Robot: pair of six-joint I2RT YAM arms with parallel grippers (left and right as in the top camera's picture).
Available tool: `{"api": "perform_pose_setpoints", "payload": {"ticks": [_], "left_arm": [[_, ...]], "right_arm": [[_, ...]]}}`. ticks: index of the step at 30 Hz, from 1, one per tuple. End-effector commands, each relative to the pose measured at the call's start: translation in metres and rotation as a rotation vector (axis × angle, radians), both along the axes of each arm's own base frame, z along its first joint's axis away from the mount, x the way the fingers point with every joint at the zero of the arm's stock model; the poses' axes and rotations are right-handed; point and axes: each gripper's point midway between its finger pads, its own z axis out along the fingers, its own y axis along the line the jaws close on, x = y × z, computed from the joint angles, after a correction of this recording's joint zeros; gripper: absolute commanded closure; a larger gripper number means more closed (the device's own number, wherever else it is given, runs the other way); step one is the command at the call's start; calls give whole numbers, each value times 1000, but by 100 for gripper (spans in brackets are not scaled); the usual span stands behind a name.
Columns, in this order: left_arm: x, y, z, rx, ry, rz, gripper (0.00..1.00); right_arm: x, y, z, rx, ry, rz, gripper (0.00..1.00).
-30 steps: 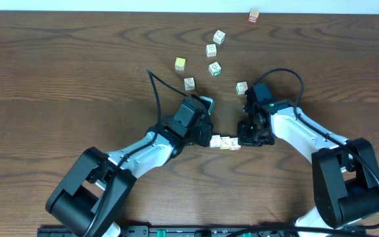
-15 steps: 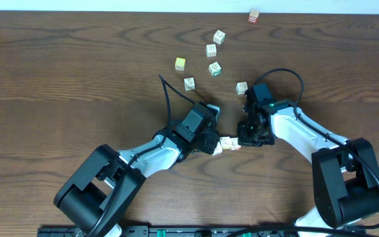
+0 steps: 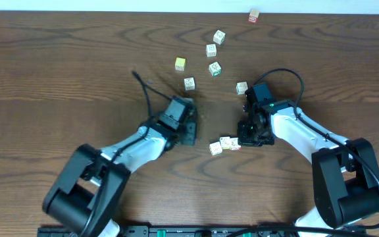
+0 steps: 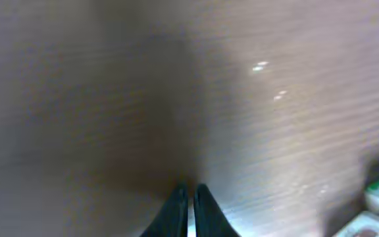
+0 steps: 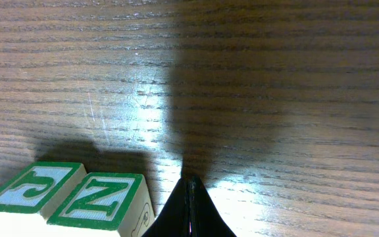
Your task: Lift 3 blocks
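– Left gripper first: what do you read on it?
– I see its fingers pressed together with nothing between them, over bare tabletop. My left wrist picture is blurred, so that is all it gives me. From overhead, the left arm runs on a diagonal from the near-left corner toward the middle. Its wrist is bent and the gripper is angled down at the wood, a short way left of the blocks and apart from them.
– And the right gripper?
– Closed too, and empty. Whether its tips touch the wood I can't tell. The right arm comes from the near-right corner, folds at the elbow and reaches left, with a black cable looping over the wrist.
– Where do the blocks sit?
– All three lie on the tabletop between the two grippers, closer to the right one. The red-edged block is just beside the right gripper, with the yellow-tinted block against it. The whitish block is slightly apart, on the left end. My right wrist camera shows two of them side by side, left of the closed fingers, with green-framed letters facing the lens.
– Anything else?
– Loose cubes are scattered farther back, a yellow-green cube among them.
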Motion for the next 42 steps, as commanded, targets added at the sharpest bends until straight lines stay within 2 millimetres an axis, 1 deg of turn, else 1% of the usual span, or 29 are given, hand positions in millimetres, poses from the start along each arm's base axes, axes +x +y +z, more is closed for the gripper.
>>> {"api": "perform_pose_setpoints", "payload": {"ticks": [1,4,7,9,12,18,23,25,30,33,38,42], "left_arm": [[-20,4,15,38,38,8,93],[-44,-7,19,35,82,-34,92],[-77,-30,19,-7,154,-111,92],[-90,-38,15,-18,186,-91,93],[-99,-46,14,-35,210,-60,92],[-102,-50,15,-62,236,-13,93],[-96,-61,21,-114,210,-23,93],[-92,-65,23,-141,205,2,92],[-89,-69,25,-164,205,26,93],[-91,-70,25,-168,214,21,92],[-100,-74,21,-183,258,-11,93],[-103,-77,19,-174,255,-23,93]], "right_arm": [[-7,-16,-15,-91,22,-2,99],[-7,-16,-15,-91,21,0,99],[-7,-16,-15,-91,21,0,99],[-7,-16,-15,-91,22,0,99],[-7,-16,-15,-92,23,1,99],[-8,-16,-15,-92,25,5,99],[-8,-16,-15,-92,25,5,99],[-8,-16,-15,-92,25,4,99],[-8,-16,-15,-92,25,4,99],[-8,-16,-15,-92,25,4,99],[-8,-16,-15,-92,25,5,99],[-8,-16,-15,-92,25,5,99]]}}
